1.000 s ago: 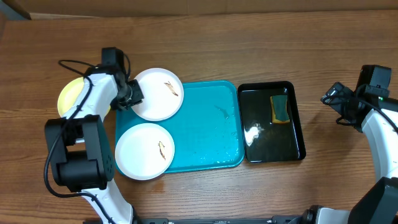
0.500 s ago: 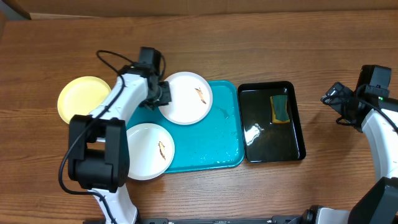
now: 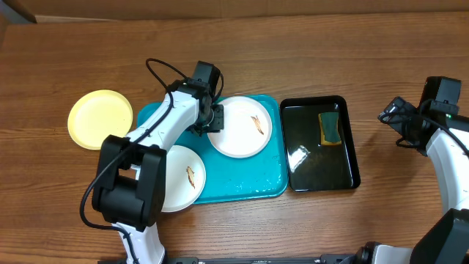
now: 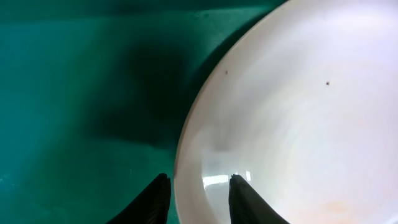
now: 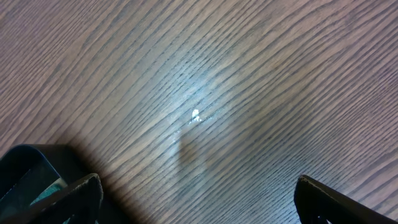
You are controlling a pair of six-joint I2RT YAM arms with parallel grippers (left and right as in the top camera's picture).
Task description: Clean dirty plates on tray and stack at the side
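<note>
My left gripper (image 3: 213, 122) is part open around the left rim of a white plate (image 3: 242, 126) with a brown smear, over the turquoise tray (image 3: 242, 176). In the left wrist view the fingers (image 4: 198, 198) straddle the plate's rim (image 4: 298, 118) above the tray (image 4: 74, 93). A second white plate (image 3: 176, 183) with a brown smear lies at the tray's front left corner. A pale yellow plate (image 3: 99, 119) lies on the table left of the tray. My right gripper (image 3: 392, 117) is open and empty at the far right, above bare wood (image 5: 199, 112).
A black tray (image 3: 344, 172) holding water and a sponge (image 3: 330, 128) stands right of the turquoise tray. A black cable loops behind the left arm. A small brown smear lies on the white plate at my left gripper, near the plate's right edge.
My left gripper has carried the white plate to the right, from the tray's back left corner to over the tray's back right part. The right arm has not moved.
</note>
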